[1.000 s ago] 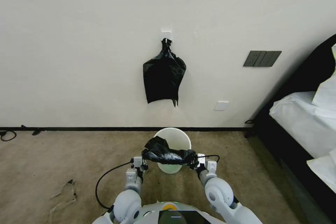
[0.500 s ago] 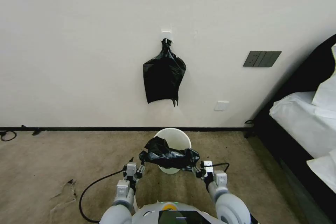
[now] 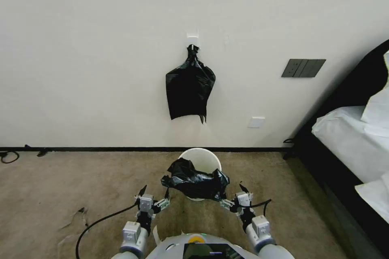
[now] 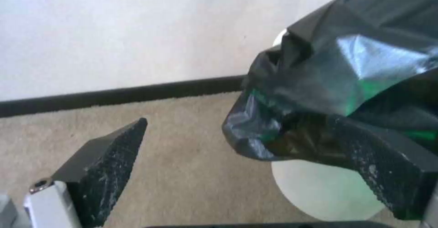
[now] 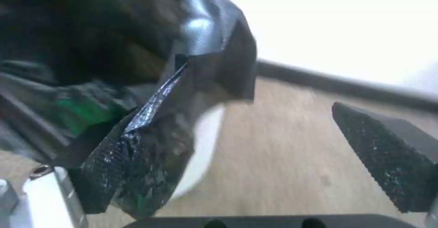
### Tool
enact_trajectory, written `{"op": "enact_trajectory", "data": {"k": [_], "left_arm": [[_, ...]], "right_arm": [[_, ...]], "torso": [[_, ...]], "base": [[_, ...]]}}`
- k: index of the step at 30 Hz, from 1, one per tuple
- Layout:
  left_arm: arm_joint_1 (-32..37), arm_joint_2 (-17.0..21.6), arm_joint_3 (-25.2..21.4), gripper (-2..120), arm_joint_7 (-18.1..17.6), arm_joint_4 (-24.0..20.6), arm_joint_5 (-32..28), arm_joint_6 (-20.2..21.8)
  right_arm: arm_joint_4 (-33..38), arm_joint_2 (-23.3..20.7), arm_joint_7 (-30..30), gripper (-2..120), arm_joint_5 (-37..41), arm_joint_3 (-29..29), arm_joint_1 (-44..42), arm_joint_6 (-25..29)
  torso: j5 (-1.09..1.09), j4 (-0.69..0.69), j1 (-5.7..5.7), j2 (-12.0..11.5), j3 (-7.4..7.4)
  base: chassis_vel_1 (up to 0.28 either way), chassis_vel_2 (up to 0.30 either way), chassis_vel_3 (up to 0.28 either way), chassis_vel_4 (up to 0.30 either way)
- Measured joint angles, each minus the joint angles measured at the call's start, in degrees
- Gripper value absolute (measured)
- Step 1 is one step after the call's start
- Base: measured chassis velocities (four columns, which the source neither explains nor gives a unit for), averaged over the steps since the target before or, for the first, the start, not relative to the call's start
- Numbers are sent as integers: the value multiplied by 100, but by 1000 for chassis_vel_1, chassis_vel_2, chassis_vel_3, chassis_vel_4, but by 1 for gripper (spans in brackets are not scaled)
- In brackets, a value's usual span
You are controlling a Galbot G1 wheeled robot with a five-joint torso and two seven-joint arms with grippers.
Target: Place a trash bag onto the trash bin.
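Nearest you, your left tool [image 3: 153, 199] and right tool [image 3: 236, 196] sit low on either side of the small round cream-white plastic trash bin [image 3: 202, 158], both spread wide and holding nothing, while the crinkled glossy black plastic trash bag [image 3: 195, 182] is draped over the bin's near rim. The bag looks only bunched there, so it could slide off the bin, and the left wrist view shows what the head view hides: one finger [image 4: 388, 163] close against the film, possibly touching, so withdrawing might drag it. Beyond the bin, a flatter black knotted bag bunch [image 3: 189, 87] hangs on the wall.

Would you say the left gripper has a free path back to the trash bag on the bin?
Probably yes: the left gripper is open, close beside the trash bag draped on the trash bin, with bare carpet between.
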Motion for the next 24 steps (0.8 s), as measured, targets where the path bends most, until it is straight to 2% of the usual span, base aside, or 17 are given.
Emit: {"op": "enact_trajectory", "data": {"k": [3,4,7,8,9,12,14,15,19,20,22,24], "left_arm": [[17,36,-99,100,229,-19,2,-197],[17,36,-99,100,229,-19,2,-197],[19,76,-199,100,475,-19,-25,-418],[21,78,-221,100,505,-20,-26,-450],[21,78,-221,100,505,-20,-26,-450],[34,77,-263,100,567,-59,-24,-483],[11,76,-270,100,590,-89,-24,-482],[11,76,-270,100,590,-89,-24,-482],[-67,88,-278,100,620,-147,-23,-434],[-67,88,-278,100,620,-147,-23,-434],[-102,82,-289,100,635,-171,-11,-423],[-106,69,-307,100,641,-178,17,-427]], "right_arm": [[-408,-85,-755,100,-513,46,106,863],[-408,-85,-755,100,-513,46,106,863],[-935,-95,-1330,100,-1081,140,341,1924],[-1080,-94,-1445,100,-1261,182,410,2184],[-1080,-94,-1445,100,-1261,182,410,2184],[-1496,-84,-1748,100,-1857,356,638,2964],[-1733,-43,-2012,100,-2527,602,810,3677],[-1733,-43,-2012,100,-2527,602,810,3677],[-1915,-16,-2589,100,-3369,1026,1018,4689],[-1915,-16,-2589,100,-3369,1026,1018,4689],[-1887,-34,-2900,100,-3429,1173,1026,5059],[-1815,-57,-2939,100,-3353,1204,970,5079]], "torso": [[0,0,0,0,0],[0,0,0,0,0],[1,0,0,0,0],[1,0,0,0,0],[1,0,0,0,0],[1,0,0,0,0],[0,0,0,0,0],[0,0,0,0,0],[0,0,0,0,1],[0,0,0,0,1],[0,0,0,0,1],[1,1,0,0,1]], "base": [[0,0,0,0],[0,0,0,0],[0,0,0,0],[0,0,0,0],[0,0,0,0],[0,0,0,0],[0,0,0,0],[0,0,0,0],[0,0,0,0],[0,0,0,0],[0,0,0,0],[0,0,0,0]]}}
